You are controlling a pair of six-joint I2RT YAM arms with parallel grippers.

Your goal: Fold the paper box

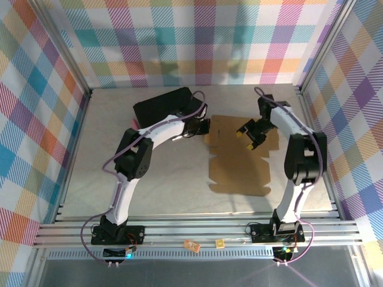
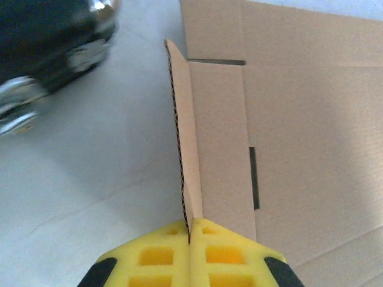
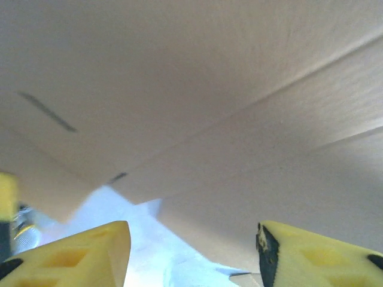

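Two grippers are mine to report, taken from the left side across. Farthest left, toward the back of the grey table [image 1: 108,149], lies the black case [image 1: 169,103]. It is dark and hard-shelled, and it sits near the back-left corner of the cardboard. From my left wrist it shows as a blurred dark shape with shiny metal fittings.

Next comes my left gripper [image 1: 205,127], at the left edge of the sheet. Seen from the wrist, its yellow fingers [image 2: 155,260] are pressed together and clamp a narrow side flap [image 2: 190,137]. The flap stands up on its fold line with its corrugated edge toward the camera, and the panel beside it lies flat on the table.

The paper box [image 1: 242,158] is a brown die-cut sheet, unfolded apart from that flap. It lies flat between my two arms, right of the table's middle. It has thin slots near the raised flap and notched tabs along its left side.

Over the back-right part of the sheet hangs my right gripper [image 1: 251,135]. Seen from its wrist, the yellow fingers [image 3: 78,254] stand well apart with nothing held between them. Creased cardboard with a dark slot lies ahead of them. The fingertips do not touch the sheet.
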